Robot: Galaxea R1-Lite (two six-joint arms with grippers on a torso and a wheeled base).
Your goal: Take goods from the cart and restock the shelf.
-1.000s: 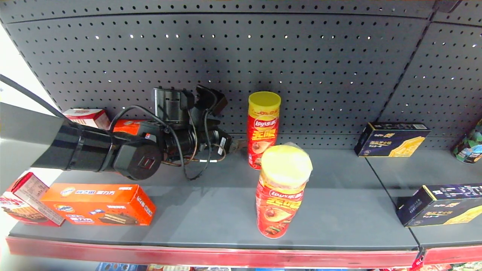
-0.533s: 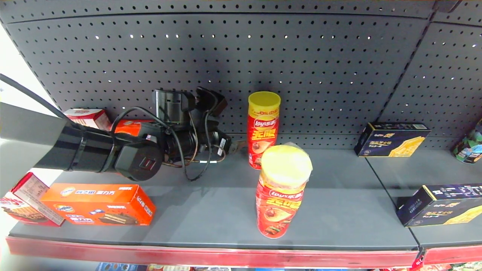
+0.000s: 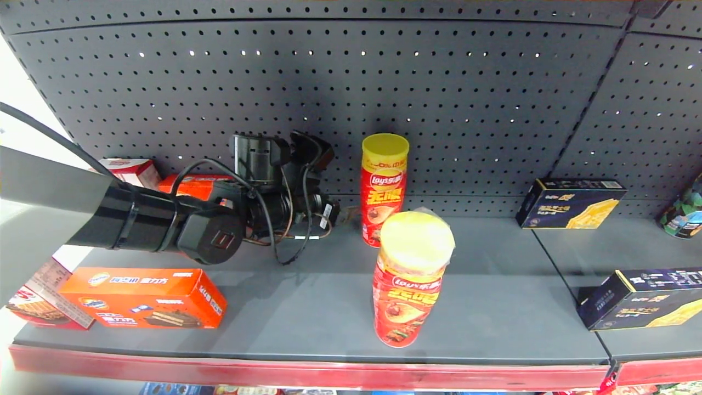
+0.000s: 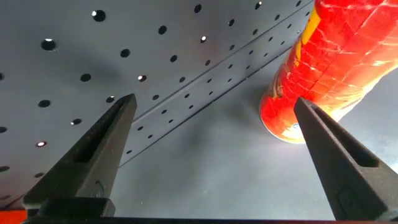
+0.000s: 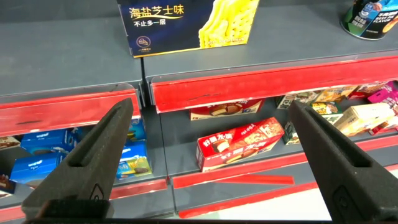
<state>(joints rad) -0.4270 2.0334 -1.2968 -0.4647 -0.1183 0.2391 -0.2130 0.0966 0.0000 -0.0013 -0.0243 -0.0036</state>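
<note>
Slightly, left end effector edged toward rear can.

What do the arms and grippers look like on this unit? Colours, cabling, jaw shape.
The left arm has glossy black cylindrical links and a boxy black joint housing with a small square mark. Loose black cables loop around the wrist. The left gripper and right gripper have matte dark-grey wedge-shaped jaws tapering to blunt tips.

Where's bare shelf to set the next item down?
Front strip between orange box and front chip can; wider patch from the two cans to the dark box at the back. Crowded: back left, where the left gripper sits by the back chip can.
</note>
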